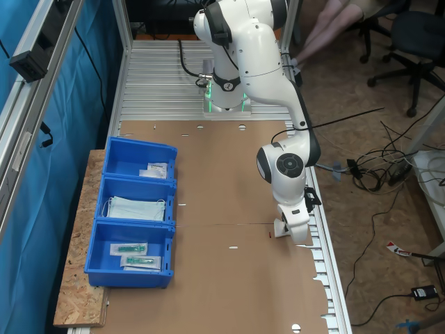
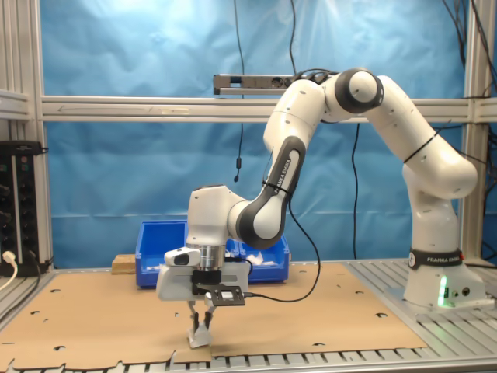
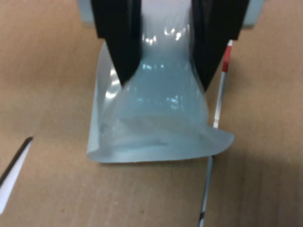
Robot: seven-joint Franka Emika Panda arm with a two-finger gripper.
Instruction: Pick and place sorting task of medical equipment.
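My gripper is shut on a small white crinkly packet, the medical equipment. The black fingers pinch its upper part and the wrapper bulges between them. In the second exterior view the gripper points straight down, and the packet hangs from it at the cardboard sheet's near edge. I cannot tell whether the packet's lower edge touches the cardboard. In the first exterior view the arm's wrist stands over the cardboard close to the first exterior view's right edge of the table.
A blue three-compartment bin sits at the first exterior view's left. It holds white packets, pale blue face masks and clear packets with teal contents. The brown cardboard lies between bin and arm. The arm's base stands behind.
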